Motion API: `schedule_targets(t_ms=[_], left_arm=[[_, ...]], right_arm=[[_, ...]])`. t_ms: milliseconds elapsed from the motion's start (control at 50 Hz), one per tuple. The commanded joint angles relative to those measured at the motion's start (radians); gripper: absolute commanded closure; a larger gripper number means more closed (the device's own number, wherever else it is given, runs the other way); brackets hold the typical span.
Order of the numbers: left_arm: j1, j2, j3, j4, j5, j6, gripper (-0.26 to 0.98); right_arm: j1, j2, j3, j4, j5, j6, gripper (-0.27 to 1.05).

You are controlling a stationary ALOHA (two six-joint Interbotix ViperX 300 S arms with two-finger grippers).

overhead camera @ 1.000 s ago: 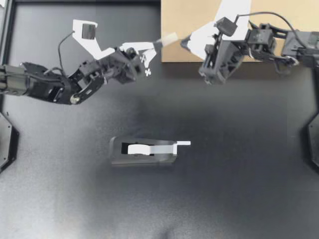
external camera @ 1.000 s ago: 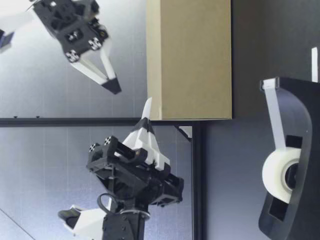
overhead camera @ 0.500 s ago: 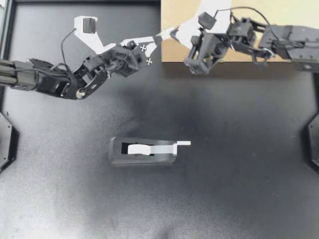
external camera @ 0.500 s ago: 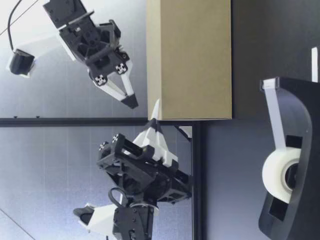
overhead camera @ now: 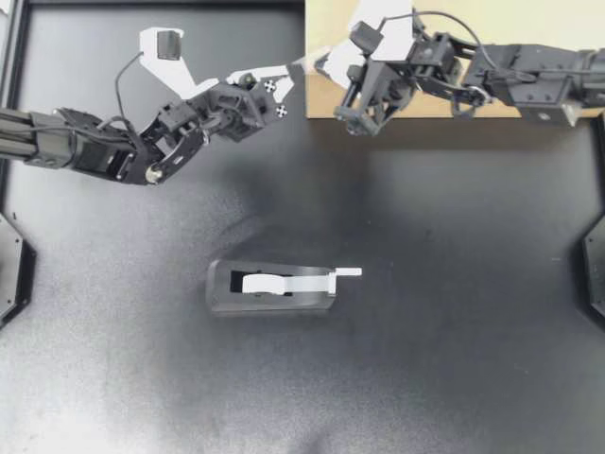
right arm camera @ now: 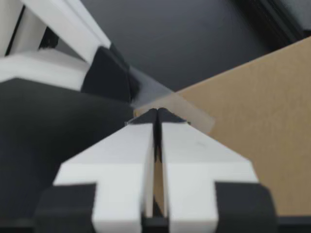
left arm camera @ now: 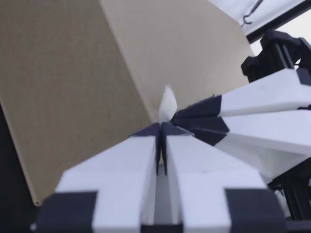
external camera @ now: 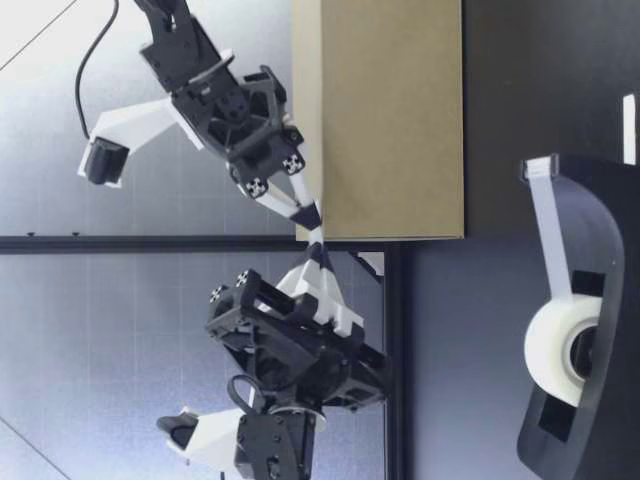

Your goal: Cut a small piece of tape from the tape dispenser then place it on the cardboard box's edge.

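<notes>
My left gripper (overhead camera: 299, 68) and right gripper (overhead camera: 319, 62) meet tip to tip at the upper left edge of the cardboard box (overhead camera: 444, 102), with a piece of tape (left arm camera: 167, 103) where they touch.

The tape dispenser (overhead camera: 272, 288) stands upright near the middle of the table (overhead camera: 454, 303), slightly toward its left edge and well apart from both arms. The left gripper, reaching in from the left edge, has its fingers pressed together on the piece of tape, which pokes out past their tips against the box. The right gripper, reaching across the box top, also has its fingers closed flat against each other. Its tips touch the tape, but I cannot tell whether they pinch it. The box stands along the table's back edge, from the middle toward the back right corner.
</notes>
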Motion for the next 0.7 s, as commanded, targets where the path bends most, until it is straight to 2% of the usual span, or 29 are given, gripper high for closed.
schedule_targets(t_ms=[0,500,600,680], left_arm=[[0.003,-0.015,-0.014,0.003,-0.002,0.002,0.79],[0.005,-0.009,-0.017,0.003,0.02,0.003,0.78],[0.005,-0.014,-0.015,0.003,0.018,0.005,0.74],[0.005,-0.015,-0.012,0.003,0.018,0.008,0.65]], right_arm=[[-0.014,-0.005,-0.028,-0.002,-0.003,0.0,0.82],[-0.028,0.028,-0.06,0.0,-0.002,0.0,0.82],[-0.029,0.028,-0.061,0.0,-0.002,0.0,0.82],[-0.031,0.028,-0.061,0.0,-0.002,0.0,0.82]])
